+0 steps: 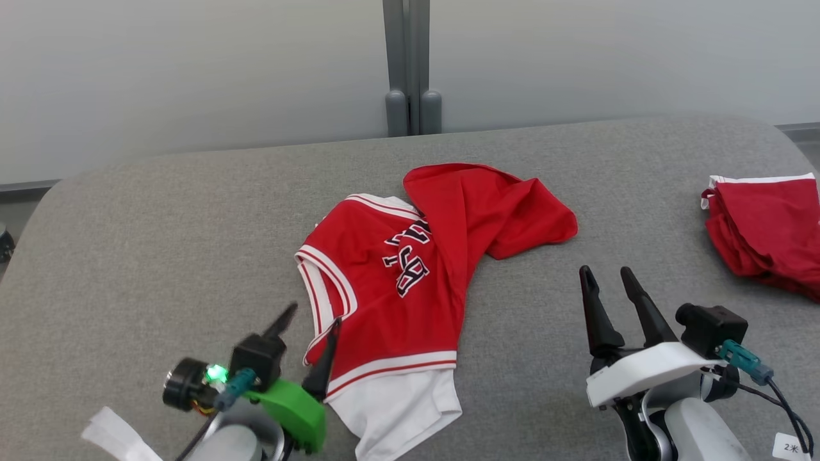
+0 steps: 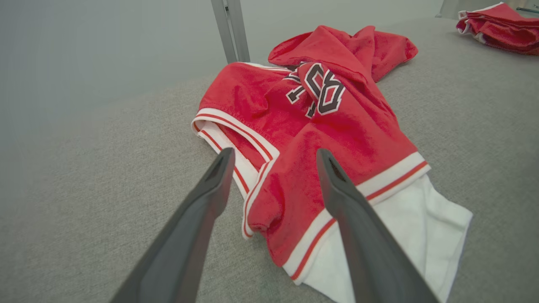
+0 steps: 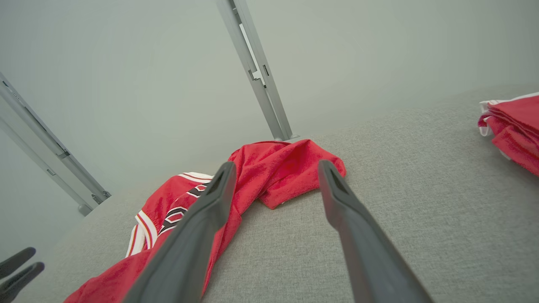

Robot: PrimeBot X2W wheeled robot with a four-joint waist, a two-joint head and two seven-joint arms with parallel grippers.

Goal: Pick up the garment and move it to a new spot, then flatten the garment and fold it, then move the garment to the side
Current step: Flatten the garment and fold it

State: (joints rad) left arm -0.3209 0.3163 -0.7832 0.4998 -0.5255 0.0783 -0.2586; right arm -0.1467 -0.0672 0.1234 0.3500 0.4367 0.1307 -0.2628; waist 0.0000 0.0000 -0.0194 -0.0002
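The garment (image 1: 397, 301) is a red jersey with white and red trim and dark lettering. It lies crumpled on the grey table (image 1: 160, 243), with its white hem toward me and a red flap folded over at the far side. My left gripper (image 1: 314, 317) is open at the jersey's near left edge. In the left wrist view its fingers straddle the trimmed edge of the garment (image 2: 337, 126), and the left gripper (image 2: 274, 155) holds nothing. My right gripper (image 1: 605, 271) stands open over bare table to the right of the jersey. In the right wrist view the garment (image 3: 278, 172) lies beyond the right gripper (image 3: 276, 165).
A second red cloth pile (image 1: 762, 230) lies at the table's right edge; the same pile (image 2: 497, 27) sits far right in the left wrist view. A grey post (image 1: 410, 64) stands behind the table against a pale wall. Bare table spreads to the left and between the two cloths.
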